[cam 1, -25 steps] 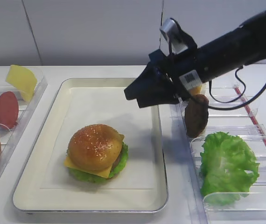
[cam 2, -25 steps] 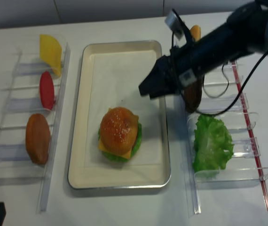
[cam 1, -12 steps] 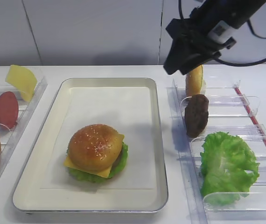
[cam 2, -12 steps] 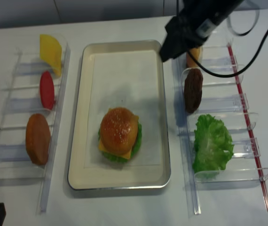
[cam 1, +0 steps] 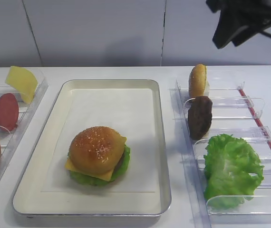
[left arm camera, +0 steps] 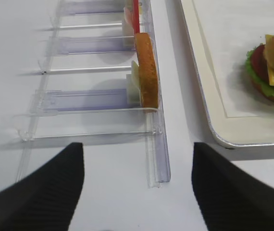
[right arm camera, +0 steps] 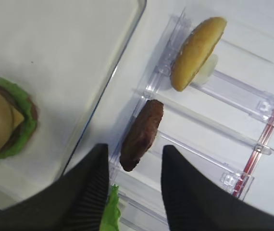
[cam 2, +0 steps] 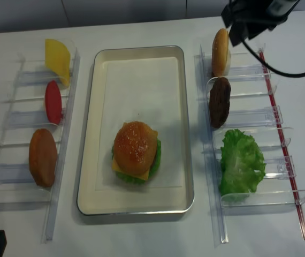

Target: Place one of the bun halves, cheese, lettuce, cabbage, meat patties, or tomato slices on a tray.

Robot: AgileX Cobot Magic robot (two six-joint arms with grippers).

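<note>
Two clear racks flank the tray point(cam 2: 91, 160), and the left one point(cam 2: 61, 160) lies far from the right gripper point(right arm camera: 132, 192), across the tray from it. It holds a cheese slice point(cam 2: 57, 58), a tomato slice point(cam 2: 53, 101) and a plain brown bun half point(cam 2: 43, 157), each standing on edge. The left gripper point(left arm camera: 137, 187) hovers just short of that rack's near end, its two dark fingers point(left arm camera: 50, 192) spread wide with nothing between them. On the tray's paper liner, well to the left of the right gripper and nearer the front, sits a stacked burger: the seeded bun top point(cam 2: 135, 147) over cheese, a patty edge and lettuce. The right-hand rack point(cam 2: 249, 115) holds a bun half point(cam 2: 220, 52) at the far end, then a meat patty point(cam 2: 219, 101), then a lettuce leaf point(cam 2: 242, 163). The right gripper hangs high above that far end. From its wrist camera the patty shows below and between the two dark fingers point(right arm camera: 86, 192), apart from both. The jaws look partly open and empty, though only their inner edges show.
</note>
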